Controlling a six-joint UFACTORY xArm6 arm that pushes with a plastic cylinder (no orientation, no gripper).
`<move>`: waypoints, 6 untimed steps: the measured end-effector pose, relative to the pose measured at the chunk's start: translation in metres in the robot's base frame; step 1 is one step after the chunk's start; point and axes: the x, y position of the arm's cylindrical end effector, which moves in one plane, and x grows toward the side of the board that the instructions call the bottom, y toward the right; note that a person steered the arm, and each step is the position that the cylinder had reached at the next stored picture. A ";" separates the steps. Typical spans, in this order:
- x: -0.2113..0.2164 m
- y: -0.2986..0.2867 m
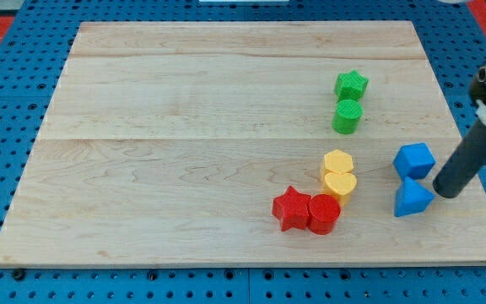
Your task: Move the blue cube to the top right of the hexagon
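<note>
The blue cube (pixel 414 160) sits at the view's right on the wooden board (pixel 184 127). A second blue block (pixel 412 199), wedge-like, lies just below it. The yellow hexagon (pixel 337 163) lies to the left of the cube, with a yellow heart-like block (pixel 340 185) touching its lower side. My tip (pixel 446 193) is at the end of the dark rod, just right of the two blue blocks, level with the gap between them and close to the lower one.
A green star (pixel 352 84) and a green cylinder (pixel 348 116) stand above the hexagon. A red star (pixel 291 209) and a red cylinder-like block (pixel 324 214) touch each other below the yellow blocks. The board's right edge is near my rod.
</note>
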 end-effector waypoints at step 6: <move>-0.036 -0.015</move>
